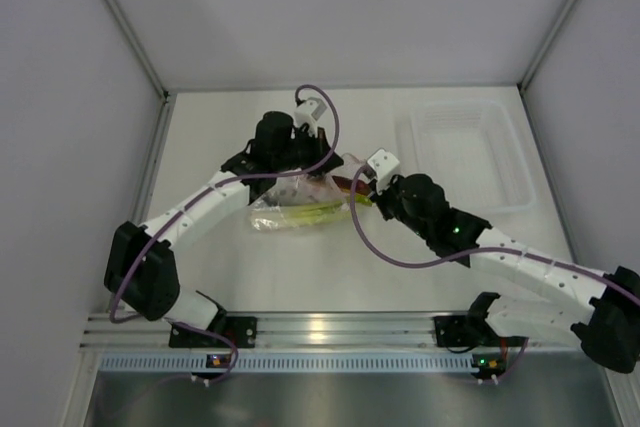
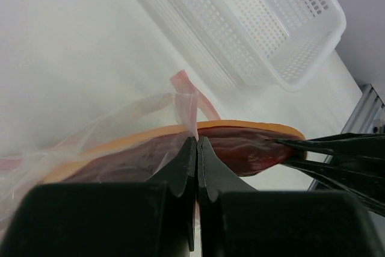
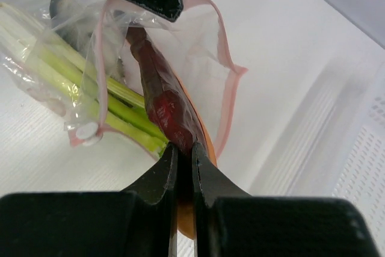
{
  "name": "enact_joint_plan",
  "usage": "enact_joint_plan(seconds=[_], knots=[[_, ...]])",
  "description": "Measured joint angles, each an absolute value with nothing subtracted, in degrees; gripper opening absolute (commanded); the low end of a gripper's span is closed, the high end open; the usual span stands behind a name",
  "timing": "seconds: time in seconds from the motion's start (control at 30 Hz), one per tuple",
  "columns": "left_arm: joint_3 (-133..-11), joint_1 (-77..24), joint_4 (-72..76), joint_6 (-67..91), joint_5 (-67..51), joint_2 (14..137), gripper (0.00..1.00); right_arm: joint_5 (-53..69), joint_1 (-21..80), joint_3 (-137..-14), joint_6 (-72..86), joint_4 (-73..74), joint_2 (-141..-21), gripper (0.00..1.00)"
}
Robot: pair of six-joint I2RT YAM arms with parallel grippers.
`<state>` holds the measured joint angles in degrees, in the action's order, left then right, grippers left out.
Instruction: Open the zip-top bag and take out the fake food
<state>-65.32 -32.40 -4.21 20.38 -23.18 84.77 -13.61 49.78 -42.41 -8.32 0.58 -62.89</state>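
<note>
The white table (image 1: 300, 267) carries a translucent perforated basket (image 1: 515, 162) at its far right. Near the basket's left, mid-table, lies the zip-top bag (image 3: 204, 46), its pink-edged mouth gaping. The left gripper (image 2: 197, 142) is clamped on the bag's upper lip. The right gripper (image 3: 183, 148) pinches the orange and dark red slice (image 3: 165, 103), which pokes out through the mouth. The green leek stalk (image 3: 114, 88) and the grey fish (image 3: 60, 4) lie inside the bag.
</note>
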Motion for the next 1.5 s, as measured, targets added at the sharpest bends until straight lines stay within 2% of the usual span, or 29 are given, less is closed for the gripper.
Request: enact_joint_plan(seconds=[0.67, 0.87, 0.97, 1.13, 1.27, 1.5], knots=[[-61.7, -25.9, -5.1, 28.0, -5.2, 78.0, 0.0, -23.9, 49.8, -50.0, -5.5, 18.5, -47.9, 0.0], [-61.0, -25.2, -5.3, 29.3, -3.1, 77.6, 0.0, -32.9, 49.2, -54.2, -4.7, 19.0, -47.9, 0.0], [-60.7, -25.1, -5.3, 29.9, -3.3, 77.0, 0.0, -34.6, 45.0, -55.8, -2.0, 19.0, -50.6, 0.0], [-59.3, -25.1, -5.7, 30.1, -3.4, 74.5, 0.0, -31.4, 27.9, -55.2, 6.0, 18.4, -53.9, 0.0], [-58.3, -25.1, -5.9, 29.9, -3.4, 71.6, 0.0, -29.3, 18.9, -52.8, 12.4, 15.6, -53.9, 0.0], [-57.6, -24.8, -6.1, 29.9, -5.0, 70.2, 0.0, -19.3, 10.7, -42.6, 22.3, 6.4, -55.2, 0.0]])
